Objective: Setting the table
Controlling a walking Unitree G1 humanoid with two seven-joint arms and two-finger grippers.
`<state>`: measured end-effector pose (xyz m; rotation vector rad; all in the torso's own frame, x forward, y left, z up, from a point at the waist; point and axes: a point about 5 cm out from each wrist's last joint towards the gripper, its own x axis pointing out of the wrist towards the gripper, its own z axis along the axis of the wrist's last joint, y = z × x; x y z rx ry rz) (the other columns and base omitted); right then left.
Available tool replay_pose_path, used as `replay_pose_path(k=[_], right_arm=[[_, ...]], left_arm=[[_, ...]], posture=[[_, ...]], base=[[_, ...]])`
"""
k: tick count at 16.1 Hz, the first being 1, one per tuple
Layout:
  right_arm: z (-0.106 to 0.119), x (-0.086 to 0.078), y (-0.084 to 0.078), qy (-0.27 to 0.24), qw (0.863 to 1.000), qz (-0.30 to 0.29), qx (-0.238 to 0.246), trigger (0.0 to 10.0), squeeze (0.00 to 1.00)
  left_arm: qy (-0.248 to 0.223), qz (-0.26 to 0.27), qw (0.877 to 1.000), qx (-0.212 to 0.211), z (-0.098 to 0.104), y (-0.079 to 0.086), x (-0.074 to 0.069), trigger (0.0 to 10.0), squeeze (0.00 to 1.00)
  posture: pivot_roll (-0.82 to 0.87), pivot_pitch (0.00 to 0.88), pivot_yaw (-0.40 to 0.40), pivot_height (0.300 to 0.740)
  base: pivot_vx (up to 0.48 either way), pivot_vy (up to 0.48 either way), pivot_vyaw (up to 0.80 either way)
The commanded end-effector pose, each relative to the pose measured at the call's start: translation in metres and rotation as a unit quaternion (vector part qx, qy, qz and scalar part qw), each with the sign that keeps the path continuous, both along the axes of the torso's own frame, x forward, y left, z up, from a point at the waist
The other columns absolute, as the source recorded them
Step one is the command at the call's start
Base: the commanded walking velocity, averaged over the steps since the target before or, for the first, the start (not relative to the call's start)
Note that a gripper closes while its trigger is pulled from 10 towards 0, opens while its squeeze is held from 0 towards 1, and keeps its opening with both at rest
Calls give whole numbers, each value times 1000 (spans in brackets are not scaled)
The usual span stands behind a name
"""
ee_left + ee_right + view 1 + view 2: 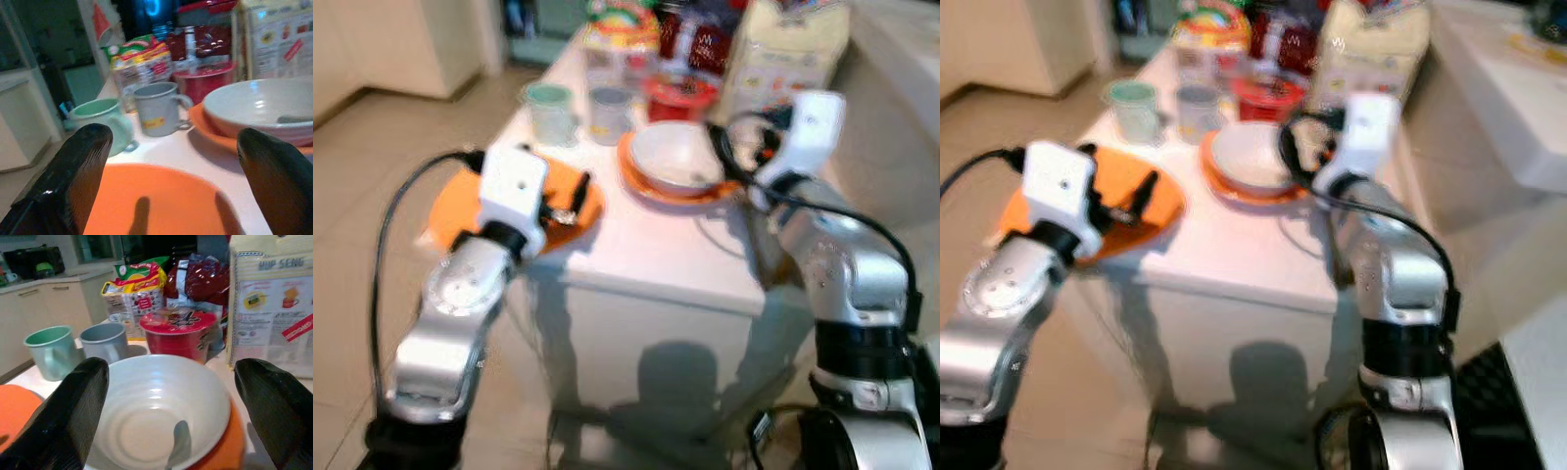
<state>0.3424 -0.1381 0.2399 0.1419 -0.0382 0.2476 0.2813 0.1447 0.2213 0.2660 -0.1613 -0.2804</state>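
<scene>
An empty orange plate (450,211) lies at the near left corner of the white table (646,250). My left gripper (570,201) hovers just over it, open, with nothing between its fingers (73,176). A second orange plate (636,176) in the table's middle carries a white bowl (156,416). My right gripper (171,377) faces this bowl from its near right side, open and empty. A green mug (550,110) and a grey mug (610,110) stand behind the plates. A gripper finger's shadow lies in the empty bowl.
A red noodle cup (680,96), a large white bag (783,54), dark red packets (203,276) and colourful snack packs (622,24) crowd the table's far end. Beige tiled floor lies to the left. A white counter (1498,88) runs along the right.
</scene>
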Motion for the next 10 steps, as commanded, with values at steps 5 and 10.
replay_pose_path(k=[5,10], right_arm=[[4,4,-21,12,999,-33,-4,10000,1000],[-7,17,-11,61,998,-8,16,10000,1000]], left_arm=[[-6,-17,1000,2,2,-8,-5,10000,0],[-6,-17,1000,10,3,-7,-5,10000,0]], posture=[[99,0,-87,740],[103,0,-87,740]], base=[[0,0,0],[0,0,0]])
